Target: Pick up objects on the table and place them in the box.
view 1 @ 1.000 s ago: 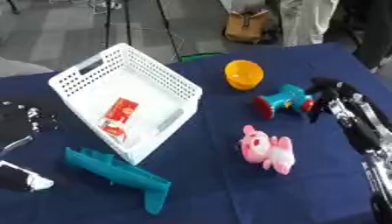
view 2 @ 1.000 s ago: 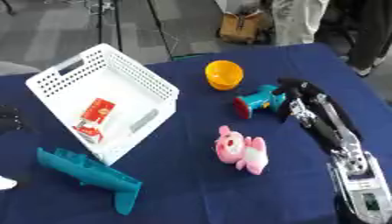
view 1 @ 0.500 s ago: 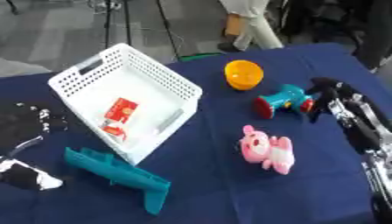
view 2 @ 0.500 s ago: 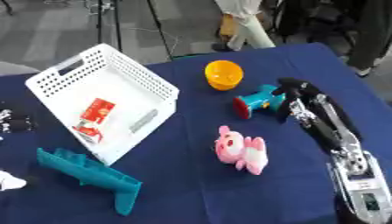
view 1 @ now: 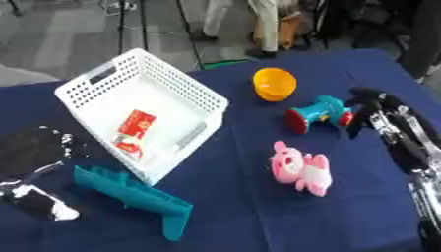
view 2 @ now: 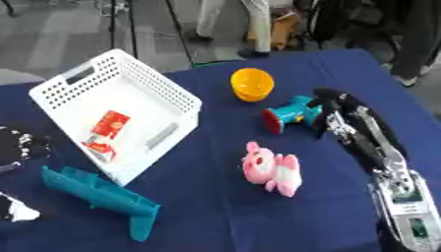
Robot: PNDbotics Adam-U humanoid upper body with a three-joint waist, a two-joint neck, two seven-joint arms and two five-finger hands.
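A white slotted basket [view 1: 185, 93] lies tilted at the left, with a red packet [view 1: 136, 124] inside. An orange bowl [view 1: 274, 83] sits behind a teal-and-red toy [view 1: 317, 113]. In front of that toy lies a pink plush pig [view 1: 301, 167]. A long teal toy [view 1: 134, 197] rests by the basket's near corner. My right hand [view 2: 340, 106] is at the right end of the teal-and-red toy, its fingers relaxed and not round it. Left of the basket, my left hand [view 1: 34, 147] hovers open, holding nothing.
A dark blue cloth [view 1: 241, 216] covers the table. My right forearm [view 2: 392, 172] runs down the right side. Grey floor, stands and people's legs lie beyond the far edge.
My left hand has drifted slightly right and nearer. The right hand and the toys have stayed put.
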